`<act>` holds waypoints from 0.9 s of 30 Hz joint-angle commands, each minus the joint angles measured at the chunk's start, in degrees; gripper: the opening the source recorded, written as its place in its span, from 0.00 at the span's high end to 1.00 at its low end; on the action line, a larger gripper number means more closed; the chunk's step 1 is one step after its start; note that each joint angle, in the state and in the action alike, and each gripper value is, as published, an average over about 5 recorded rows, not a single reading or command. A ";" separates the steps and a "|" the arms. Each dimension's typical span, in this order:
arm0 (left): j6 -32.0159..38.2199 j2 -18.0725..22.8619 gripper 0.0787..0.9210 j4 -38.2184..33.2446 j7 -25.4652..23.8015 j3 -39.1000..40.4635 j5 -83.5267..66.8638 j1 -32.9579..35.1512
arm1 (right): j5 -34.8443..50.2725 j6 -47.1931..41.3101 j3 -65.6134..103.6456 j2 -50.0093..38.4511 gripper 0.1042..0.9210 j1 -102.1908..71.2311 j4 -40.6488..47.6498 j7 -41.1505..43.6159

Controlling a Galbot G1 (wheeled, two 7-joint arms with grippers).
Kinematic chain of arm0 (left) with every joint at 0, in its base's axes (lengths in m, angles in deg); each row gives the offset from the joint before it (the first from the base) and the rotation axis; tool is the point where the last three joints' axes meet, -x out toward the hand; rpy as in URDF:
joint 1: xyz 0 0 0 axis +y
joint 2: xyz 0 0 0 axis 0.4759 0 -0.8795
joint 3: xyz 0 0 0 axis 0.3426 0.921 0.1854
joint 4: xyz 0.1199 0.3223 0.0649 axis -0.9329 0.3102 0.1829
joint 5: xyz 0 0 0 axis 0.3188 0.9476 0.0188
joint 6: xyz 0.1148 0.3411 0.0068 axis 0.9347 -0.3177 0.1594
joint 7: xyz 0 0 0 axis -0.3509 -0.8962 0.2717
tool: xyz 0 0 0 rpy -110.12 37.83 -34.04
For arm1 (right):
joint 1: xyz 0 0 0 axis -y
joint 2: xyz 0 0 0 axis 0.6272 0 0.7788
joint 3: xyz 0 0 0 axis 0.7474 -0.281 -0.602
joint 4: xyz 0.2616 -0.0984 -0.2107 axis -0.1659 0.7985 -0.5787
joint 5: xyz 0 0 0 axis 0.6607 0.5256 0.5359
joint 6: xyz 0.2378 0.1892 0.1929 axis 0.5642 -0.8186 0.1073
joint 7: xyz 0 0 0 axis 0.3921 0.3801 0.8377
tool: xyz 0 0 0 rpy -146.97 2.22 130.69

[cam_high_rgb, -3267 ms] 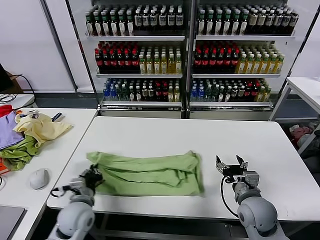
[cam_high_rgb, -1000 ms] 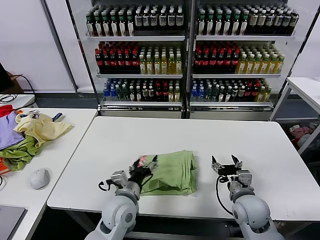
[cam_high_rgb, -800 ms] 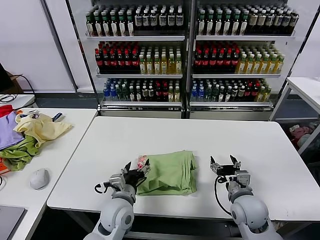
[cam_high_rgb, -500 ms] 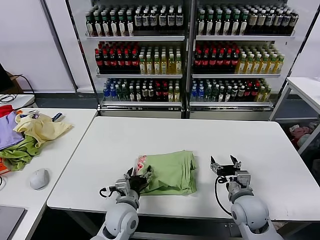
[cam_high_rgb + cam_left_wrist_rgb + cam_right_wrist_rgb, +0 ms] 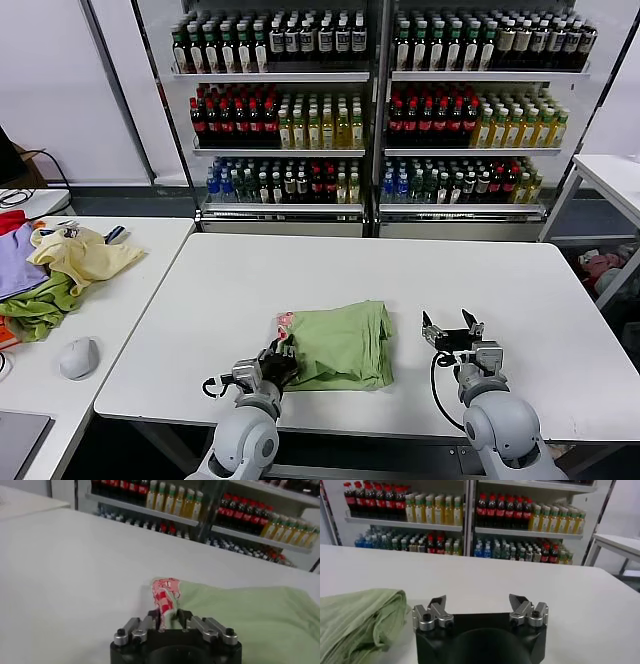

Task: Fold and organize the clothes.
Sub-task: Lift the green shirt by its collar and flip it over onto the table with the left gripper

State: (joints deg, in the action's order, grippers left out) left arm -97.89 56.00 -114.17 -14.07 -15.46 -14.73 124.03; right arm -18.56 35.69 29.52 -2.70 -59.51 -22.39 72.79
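Left pincer (image 5: 169, 616) closing on the shirt's (image 5: 345, 345) red-and-white print, writing unreadable; right pincer (image 5: 478, 606) released.

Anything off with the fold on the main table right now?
One thing: on the folded green shirt, the corner nearest the left gripper is flipped up, showing the red-and-white print instead of lying flat. The left jaws are closing on that edge. The right gripper sits open beside the shirt.

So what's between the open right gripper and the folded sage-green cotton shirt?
Nothing: in the head view only bare white table separates the right gripper from the folded sage-green cotton shirt.
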 commanded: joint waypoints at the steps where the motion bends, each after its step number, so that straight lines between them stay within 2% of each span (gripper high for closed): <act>1: 2.32 -0.50 0.81 -3.05 -0.57 -8.12 -19.13 0.04 | -0.01 -0.04 -0.11 0.05 0.12 -0.02 -0.30 -0.04; 5: 2.47 -1.86 0.92 -5.07 -0.74 -14.27 -29.06 -0.37 | 0.02 -0.07 -0.17 -0.01 0.12 0.04 -0.46 -0.04; 10: 1.24 -5.61 0.95 -7.27 -0.82 -23.06 -38.01 -1.12 | 0.17 -0.08 -0.20 -0.11 0.12 0.11 -0.78 0.00; 19: -3.60 -20.76 0.95 -9.60 -0.28 -38.46 -52.86 -2.28 | 0.71 0.05 -0.21 -0.23 0.12 0.17 -1.48 0.08; 23: -4.11 -24.24 0.95 -14.12 0.76 -38.01 -54.63 -3.63 | 1.01 0.04 0.01 -0.44 0.12 0.18 -2.30 0.10; 25: -4.00 -23.78 0.95 -16.67 1.20 -34.64 -52.57 -4.65 | 1.11 0.02 0.26 -0.55 0.12 0.10 -2.73 0.09; 27: -3.91 -21.48 0.95 -18.23 1.38 -27.83 -47.14 -6.03 | 1.19 0.04 0.58 -0.63 0.12 -0.07 -3.09 0.10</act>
State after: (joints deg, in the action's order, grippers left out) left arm -100.08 40.82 -124.22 -13.66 -44.63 -57.68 121.12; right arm -17.46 35.71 29.64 -3.25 -59.45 -24.60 72.88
